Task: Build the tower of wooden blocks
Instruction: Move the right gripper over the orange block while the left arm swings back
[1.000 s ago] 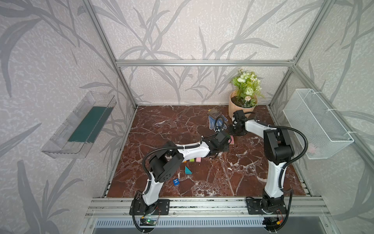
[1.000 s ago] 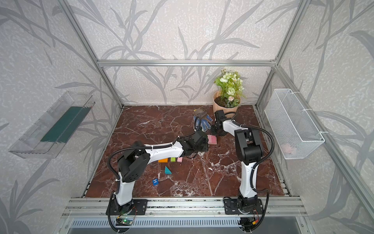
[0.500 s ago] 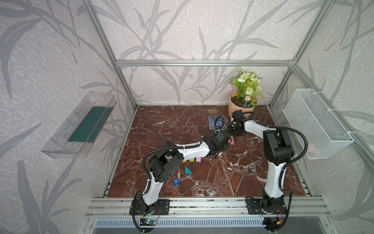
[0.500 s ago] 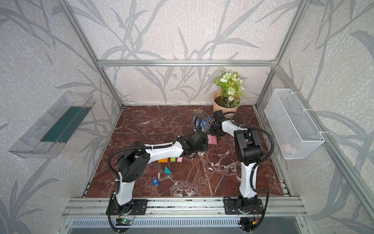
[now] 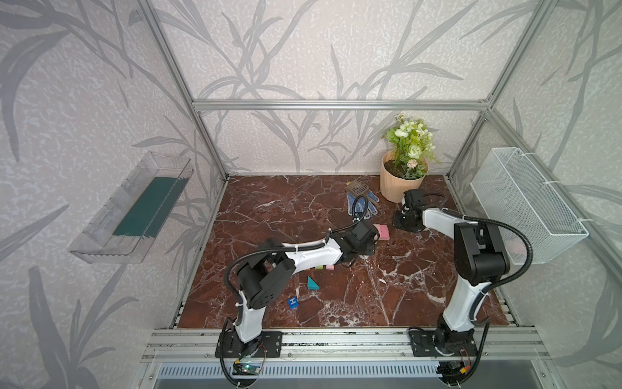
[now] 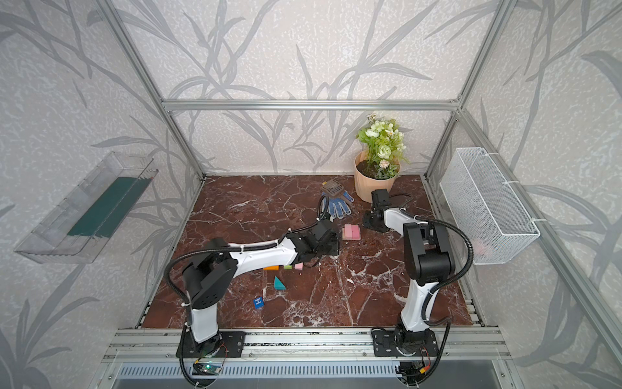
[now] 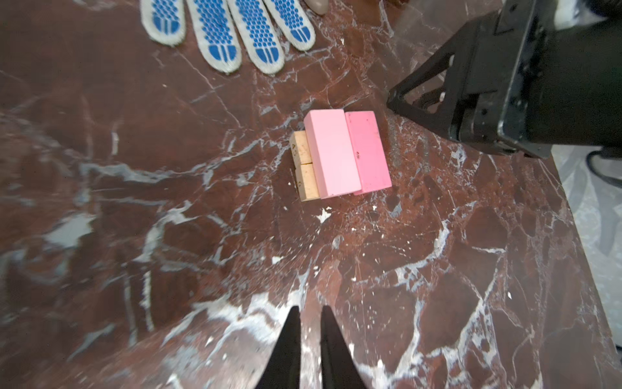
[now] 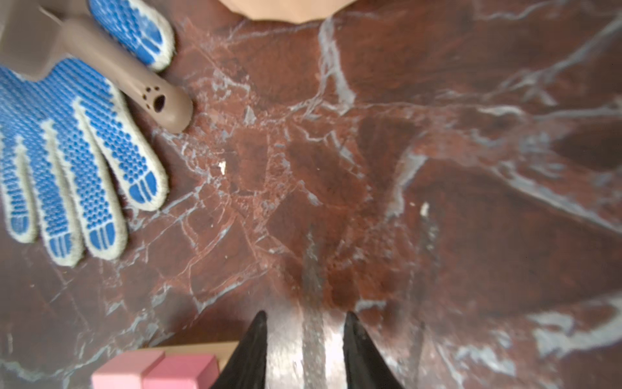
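Right of table centre, about 2 o'clock: tower base laid, most blocks not yet stacked.

I logged the tower [image 7: 340, 155] as two tan bars [image 7: 304, 165] with pink blocks [image 7: 368, 151] flat across them and nothing above. Loose around 7 o'clock of centre I counted an orange block [image 6: 271, 268], lime cube [image 6: 287, 267], small pink block [image 6: 299, 266], teal wedge [image 6: 278, 283] and blue H cube [image 6: 258, 302]. I could not find a red one, and I judged well over half the build was left. The left gripper [image 7: 308, 313] faced the tower from its 9 o'clock, jaws a narrow slit apart and empty. The right gripper [image 8: 304, 320] sat just beside the tower at 3 o'clock, jaws moderately parted, holding nothing. Containers: the clear wall tray [image 5: 97, 242] at 9 o'clock held a dark green slab [image 5: 149, 207]. The wire basket [image 5: 525, 202] at 3 o'clock held something pale pink [image 5: 516, 247] that I could not identify. The flowerpot [image 5: 397, 188] at 1 o'clock held soil and flowers.
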Tool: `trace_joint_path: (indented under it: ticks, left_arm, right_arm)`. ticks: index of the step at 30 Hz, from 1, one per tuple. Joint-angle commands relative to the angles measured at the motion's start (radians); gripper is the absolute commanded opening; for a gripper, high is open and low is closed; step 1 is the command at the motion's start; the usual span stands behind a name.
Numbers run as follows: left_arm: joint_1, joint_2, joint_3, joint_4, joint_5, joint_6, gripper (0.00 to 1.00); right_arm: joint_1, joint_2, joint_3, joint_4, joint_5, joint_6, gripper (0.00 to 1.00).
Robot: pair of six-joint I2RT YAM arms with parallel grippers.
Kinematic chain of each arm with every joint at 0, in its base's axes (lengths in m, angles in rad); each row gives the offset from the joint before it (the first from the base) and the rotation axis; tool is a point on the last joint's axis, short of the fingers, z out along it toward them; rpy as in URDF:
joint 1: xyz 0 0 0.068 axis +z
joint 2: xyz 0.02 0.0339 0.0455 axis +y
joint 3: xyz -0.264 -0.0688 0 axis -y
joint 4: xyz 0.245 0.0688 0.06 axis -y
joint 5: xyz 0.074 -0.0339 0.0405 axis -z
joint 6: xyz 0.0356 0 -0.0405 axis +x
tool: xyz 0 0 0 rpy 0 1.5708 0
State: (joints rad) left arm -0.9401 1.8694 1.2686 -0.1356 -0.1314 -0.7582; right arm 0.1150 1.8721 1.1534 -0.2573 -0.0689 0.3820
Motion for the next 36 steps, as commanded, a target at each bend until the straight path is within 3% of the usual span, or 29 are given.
trace_joint_path:
  ticks: [1, 4, 7, 9, 11, 12, 13, 16, 19, 23, 28, 36]
  left_arm:
    - [0.010, -0.210, -0.049, -0.109, -0.164, 0.084, 0.18]
    - [0.059, -0.397, -0.110, -0.247, -0.229, 0.129, 0.24]
    - [0.173, -0.575, -0.177, -0.331, -0.224, 0.159, 0.33]
    - [0.242, -0.681, -0.263, -0.297, -0.269, 0.199, 0.46]
    - [0.276, -0.762, -0.384, -0.179, -0.394, 0.274, 0.59]
    - [0.290, -0.795, -0.454, -0.130, -0.476, 0.265, 0.60]
    - [0.304, -0.822, -0.519, -0.082, -0.534, 0.243, 0.68]
    - [0.332, -0.882, -0.672, 0.143, -0.496, 0.340, 0.73]
    - [0.336, -0.940, -0.669, 0.125, -0.466, 0.337, 0.75]
    - [0.336, -0.993, -0.715, 0.166, -0.481, 0.347, 0.80]
    - [0.337, -1.019, -0.765, 0.213, -0.482, 0.324, 0.85]
    - [0.338, -1.027, -0.767, 0.202, -0.471, 0.287, 0.89]
  right_arm:
    - [-0.022, -0.109, -0.093, 0.120, 0.001, 0.052, 0.44]
    - [-0.038, -0.203, -0.199, 0.212, 0.006, 0.074, 0.50]
    - [-0.038, -0.272, -0.274, 0.284, 0.001, 0.072, 0.51]
    - [-0.037, -0.317, -0.316, 0.328, -0.025, 0.066, 0.53]
    - [-0.033, -0.370, -0.318, 0.285, -0.055, 0.062, 0.53]
    - [-0.022, -0.410, -0.308, 0.233, -0.058, 0.066, 0.53]
    - [0.000, -0.458, -0.299, 0.177, -0.055, 0.072, 0.53]
    - [0.179, -0.605, -0.285, 0.054, 0.082, 0.074, 0.61]
    - [0.436, -0.660, -0.292, 0.026, 0.236, 0.098, 0.66]
    - [0.657, -0.538, -0.265, 0.066, 0.255, 0.179, 0.67]
    - [0.847, -0.261, -0.007, -0.166, 0.380, 0.192, 0.67]
    - [0.897, -0.047, 0.081, -0.194, 0.350, 0.235, 0.67]
